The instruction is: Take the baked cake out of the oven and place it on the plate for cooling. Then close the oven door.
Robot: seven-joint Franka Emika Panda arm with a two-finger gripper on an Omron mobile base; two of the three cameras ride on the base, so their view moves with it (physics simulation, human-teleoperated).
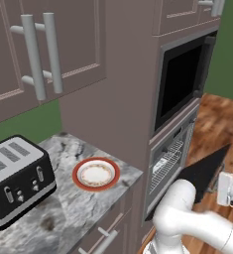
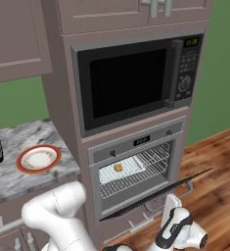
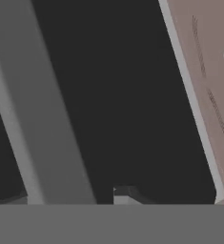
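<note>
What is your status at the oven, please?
Gripper open astride the door handle, not clamped. Oven door partway down. Cake on tray inside oven. Plate bare on counter.

Colours and patterns, taken outward from the oven

Oven (image 2: 136,169): silver strip, dark grey door (image 2: 158,191); golden-brown cake (image 2: 118,167) on a pale tray (image 2: 128,169) inside. Above it, a black-windowed microwave (image 2: 136,81). Left of it, grey-veined marble counter (image 1: 63,203), white plate (image 1: 95,173) rimmed orange-red, black-and-silver toaster (image 1: 16,178). Wall green.
</note>
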